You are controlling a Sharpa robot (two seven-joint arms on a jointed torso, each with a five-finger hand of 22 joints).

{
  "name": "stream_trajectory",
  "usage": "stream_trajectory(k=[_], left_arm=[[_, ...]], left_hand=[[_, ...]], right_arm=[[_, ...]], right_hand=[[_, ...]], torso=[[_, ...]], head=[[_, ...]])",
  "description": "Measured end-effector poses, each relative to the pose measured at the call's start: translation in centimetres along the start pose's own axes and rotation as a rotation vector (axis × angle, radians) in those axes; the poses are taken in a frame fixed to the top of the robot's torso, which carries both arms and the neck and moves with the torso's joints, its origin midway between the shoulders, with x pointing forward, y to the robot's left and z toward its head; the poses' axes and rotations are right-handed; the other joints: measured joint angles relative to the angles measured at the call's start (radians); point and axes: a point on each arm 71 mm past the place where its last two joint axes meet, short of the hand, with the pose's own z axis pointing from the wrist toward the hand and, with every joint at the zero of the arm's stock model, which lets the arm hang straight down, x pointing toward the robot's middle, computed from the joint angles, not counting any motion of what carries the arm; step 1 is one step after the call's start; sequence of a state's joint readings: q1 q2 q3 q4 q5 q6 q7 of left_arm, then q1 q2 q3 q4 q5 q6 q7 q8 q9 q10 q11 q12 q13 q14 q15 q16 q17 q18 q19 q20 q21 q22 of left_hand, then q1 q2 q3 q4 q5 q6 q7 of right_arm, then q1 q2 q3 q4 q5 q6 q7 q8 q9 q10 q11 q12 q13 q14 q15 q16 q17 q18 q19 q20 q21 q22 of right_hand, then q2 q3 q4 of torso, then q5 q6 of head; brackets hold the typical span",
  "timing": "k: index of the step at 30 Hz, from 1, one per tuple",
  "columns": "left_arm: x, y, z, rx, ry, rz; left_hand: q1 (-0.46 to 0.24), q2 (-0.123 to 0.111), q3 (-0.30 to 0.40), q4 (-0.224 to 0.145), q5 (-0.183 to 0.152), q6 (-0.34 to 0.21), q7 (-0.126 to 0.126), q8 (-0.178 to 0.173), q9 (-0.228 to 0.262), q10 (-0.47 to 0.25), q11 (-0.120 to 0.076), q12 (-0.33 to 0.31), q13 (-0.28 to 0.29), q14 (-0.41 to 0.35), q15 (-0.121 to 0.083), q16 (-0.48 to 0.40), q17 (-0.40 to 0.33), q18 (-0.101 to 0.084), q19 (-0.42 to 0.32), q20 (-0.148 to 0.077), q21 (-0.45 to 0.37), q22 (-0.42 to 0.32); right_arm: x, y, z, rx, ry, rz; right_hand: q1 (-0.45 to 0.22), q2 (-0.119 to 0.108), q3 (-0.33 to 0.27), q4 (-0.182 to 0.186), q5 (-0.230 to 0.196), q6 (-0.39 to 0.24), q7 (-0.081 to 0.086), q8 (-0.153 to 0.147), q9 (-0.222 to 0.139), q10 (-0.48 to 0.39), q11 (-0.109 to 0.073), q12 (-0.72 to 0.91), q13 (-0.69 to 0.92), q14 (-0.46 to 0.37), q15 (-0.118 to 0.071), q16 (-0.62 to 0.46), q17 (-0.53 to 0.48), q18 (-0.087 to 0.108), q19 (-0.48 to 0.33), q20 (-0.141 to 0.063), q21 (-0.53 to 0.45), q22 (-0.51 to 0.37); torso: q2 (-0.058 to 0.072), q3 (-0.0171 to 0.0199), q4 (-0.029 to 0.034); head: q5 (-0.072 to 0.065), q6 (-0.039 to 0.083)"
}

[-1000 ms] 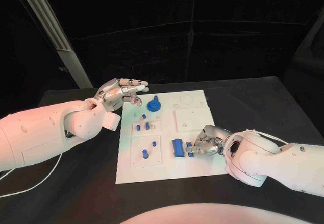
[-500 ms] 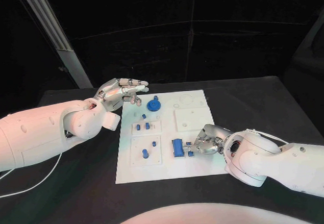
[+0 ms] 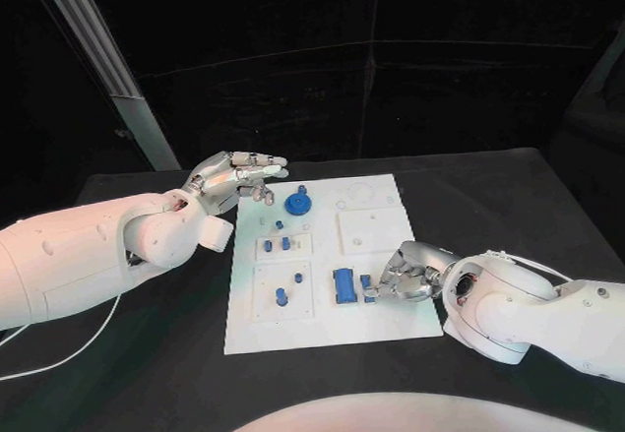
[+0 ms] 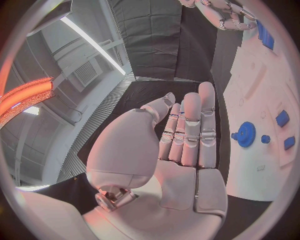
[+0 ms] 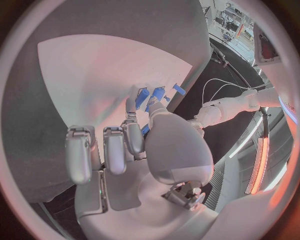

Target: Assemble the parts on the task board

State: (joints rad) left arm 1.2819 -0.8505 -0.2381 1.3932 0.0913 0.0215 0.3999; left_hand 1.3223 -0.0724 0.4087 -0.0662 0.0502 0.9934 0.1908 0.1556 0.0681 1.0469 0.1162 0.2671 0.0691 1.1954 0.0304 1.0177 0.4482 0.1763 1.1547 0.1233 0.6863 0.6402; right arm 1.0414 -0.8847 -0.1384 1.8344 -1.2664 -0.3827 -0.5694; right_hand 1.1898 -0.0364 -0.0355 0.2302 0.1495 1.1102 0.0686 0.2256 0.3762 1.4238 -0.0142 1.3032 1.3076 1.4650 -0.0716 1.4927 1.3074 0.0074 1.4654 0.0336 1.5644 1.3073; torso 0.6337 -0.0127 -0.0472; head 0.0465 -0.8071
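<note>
The white task board (image 3: 334, 318) lies mid-table. A blue gear (image 3: 299, 204) stands near its far edge, also seen from the left wrist as the gear (image 4: 246, 134). My left hand (image 3: 239, 177) hovers over the board's far left corner and holds nothing; its fingers (image 4: 190, 132) lie straight. My right hand (image 3: 403, 275) hovers over the board's near right part beside a long blue block (image 3: 344, 286). Thumb and a finger are above a small blue part (image 3: 367, 288) next to that block, seen as a blue sliver (image 5: 145, 130) under the thumb.
Several small blue parts sit in the board's left half: a pair (image 3: 275, 245), a peg (image 3: 278, 224), and two more (image 3: 297, 276) (image 3: 279, 296). Square recesses (image 3: 361, 228) mark the board's right half. A white cable (image 3: 66, 354) runs along the table's left side.
My right hand has shifted slightly by the blue block, fingers still above the small part. The left hand has not moved.
</note>
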Motion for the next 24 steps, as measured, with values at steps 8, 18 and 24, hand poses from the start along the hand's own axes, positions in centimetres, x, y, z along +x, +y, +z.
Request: stream_trajectory(k=[8, 18, 24], left_arm=[[-0.04, 0.01, -0.01, -0.002, -0.001, 0.000], [-0.13, 0.01, -0.04, -0.005, -0.003, 0.001], [-0.17, 0.01, -0.04, -0.006, -0.004, 0.002]], left_hand=[[0.000, 0.000, 0.000, 0.000, 0.000, 0.000, 0.000, 0.000, 0.000, 0.000, 0.000, 0.000, 0.000, 0.000, 0.000, 0.000, 0.000, 0.000, 0.000, 0.000, 0.000, 0.000], [0.000, 0.000, 0.000, 0.000, 0.000, 0.000, 0.000, 0.000, 0.000, 0.000, 0.000, 0.000, 0.000, 0.000, 0.000, 0.000, 0.000, 0.000, 0.000, 0.000, 0.000, 0.000], [0.000, 0.000, 0.000, 0.000, 0.000, 0.000, 0.000, 0.000, 0.000, 0.000, 0.000, 0.000, 0.000, 0.000, 0.000, 0.000, 0.000, 0.000, 0.000, 0.000, 0.000, 0.000]], right_arm=[[-0.01, -0.29, 0.10, 0.008, 0.013, -0.007], [0.10, -0.31, 0.19, 0.015, 0.025, -0.009], [0.22, -0.19, 0.28, 0.015, 0.034, -0.011]], right_hand=[[0.003, 0.008, -0.015, 0.009, 0.012, 0.000, 0.000, 0.000, 0.001, -0.004, 0.004, 0.000, 0.000, 0.000, 0.000, 0.000, 0.000, 0.000, 0.000, 0.000, 0.000, 0.000], [0.002, 0.016, -0.018, 0.012, 0.016, 0.000, 0.000, 0.000, 0.001, -0.004, 0.004, 0.000, 0.000, 0.000, 0.000, 0.000, 0.000, 0.000, 0.000, 0.000, 0.000, 0.000], [0.002, 0.016, -0.022, 0.008, 0.016, 0.000, 0.000, 0.000, 0.001, -0.004, 0.004, 0.000, 0.000, 0.000, 0.000, 0.000, 0.000, 0.000, 0.000, 0.000, 0.000, 0.000]], torso=[[0.000, -0.0006, 0.0011], [0.000, -0.0006, 0.0015], [0.000, -0.0005, 0.0015]], head=[[-0.005, 0.000], [-0.006, -0.003], [-0.007, -0.004]])
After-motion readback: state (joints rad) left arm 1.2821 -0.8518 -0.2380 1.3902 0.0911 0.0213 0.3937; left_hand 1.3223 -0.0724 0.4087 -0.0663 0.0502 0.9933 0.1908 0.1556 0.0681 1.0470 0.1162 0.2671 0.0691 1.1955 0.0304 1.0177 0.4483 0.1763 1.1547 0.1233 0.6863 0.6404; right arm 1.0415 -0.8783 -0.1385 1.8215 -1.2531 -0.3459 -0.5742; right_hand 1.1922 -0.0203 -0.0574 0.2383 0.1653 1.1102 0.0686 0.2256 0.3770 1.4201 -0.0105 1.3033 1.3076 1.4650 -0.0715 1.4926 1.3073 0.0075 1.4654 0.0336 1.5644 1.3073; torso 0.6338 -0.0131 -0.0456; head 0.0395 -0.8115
